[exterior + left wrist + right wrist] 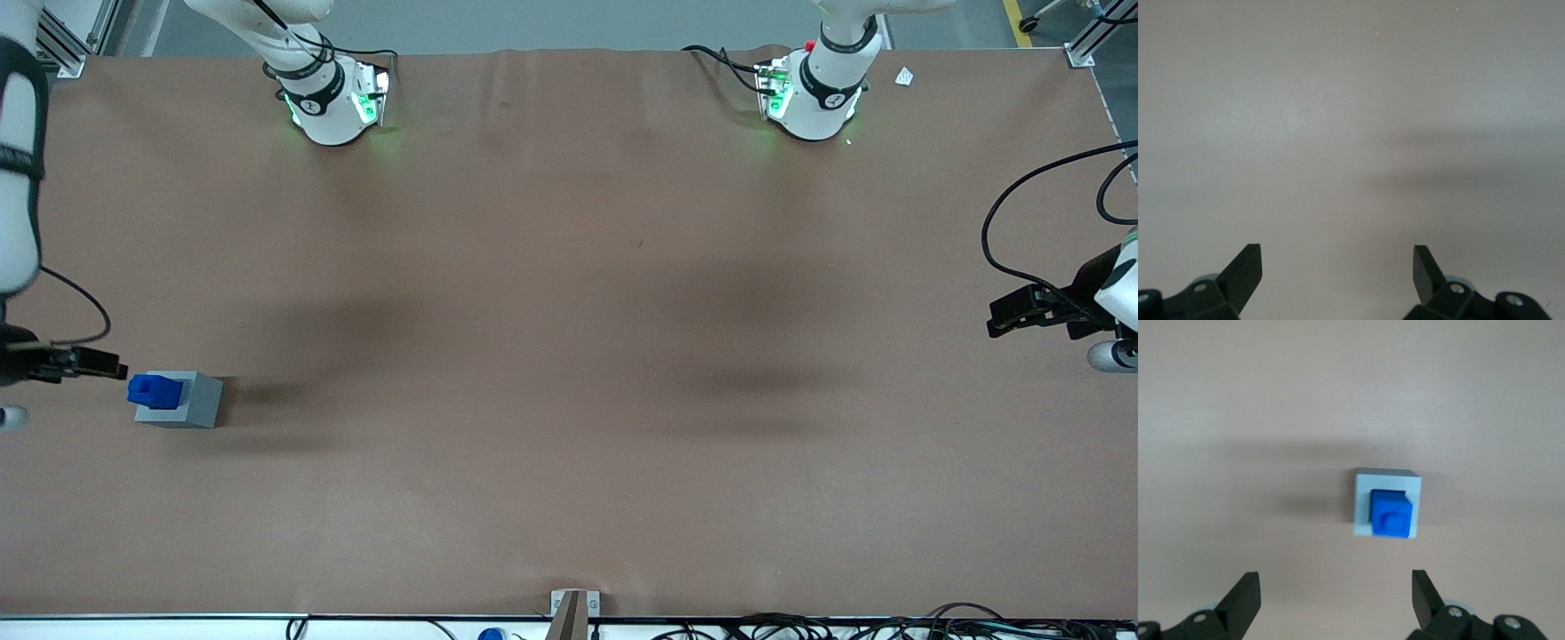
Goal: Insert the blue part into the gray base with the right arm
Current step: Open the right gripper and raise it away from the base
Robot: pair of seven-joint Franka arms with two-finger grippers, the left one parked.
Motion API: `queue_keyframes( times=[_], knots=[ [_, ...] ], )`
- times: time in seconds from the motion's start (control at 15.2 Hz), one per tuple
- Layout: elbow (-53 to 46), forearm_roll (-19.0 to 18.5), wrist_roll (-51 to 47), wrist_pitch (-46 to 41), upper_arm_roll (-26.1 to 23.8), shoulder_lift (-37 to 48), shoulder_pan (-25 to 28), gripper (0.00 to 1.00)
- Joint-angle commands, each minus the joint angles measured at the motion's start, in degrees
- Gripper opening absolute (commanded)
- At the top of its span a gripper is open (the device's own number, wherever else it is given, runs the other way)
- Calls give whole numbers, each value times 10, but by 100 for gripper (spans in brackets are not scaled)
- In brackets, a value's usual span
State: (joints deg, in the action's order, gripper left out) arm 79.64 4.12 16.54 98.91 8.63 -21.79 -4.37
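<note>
Your end effector [1335, 600] is wide open and holds nothing. It hangs off to the side of the blocks, at the left edge of the front picture. The blue part [155, 390] already sits on top of the gray base [197, 404], low on the left of the bench [569, 356]. It looks off-center and may not be pushed all the way in. If you bump it, it could tip out.
</note>
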Motion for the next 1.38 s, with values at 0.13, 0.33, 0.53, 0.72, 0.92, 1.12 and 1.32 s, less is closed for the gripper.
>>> queue_keyframes(
  times=[0.13, 0.33, 0.53, 0.72, 0.92, 1.12, 1.32],
  knots=[
    [29, -6, -25, -72, -1, 96, 30, 100],
    [33, -6, -63, -108, -1, 134, 52, 100],
    [60, -19, -97, -116, -1, 178, 81, 100],
    [118, -28, -101, -104, -2, 231, 103, 100],
    [142, -28, -104, -102, -2, 258, 104, 100],
    [185, -28, -104, -95, -2, 306, 104, 100],
    [173, -29, -98, -95, -1, 322, 100, 100]
  ],
)
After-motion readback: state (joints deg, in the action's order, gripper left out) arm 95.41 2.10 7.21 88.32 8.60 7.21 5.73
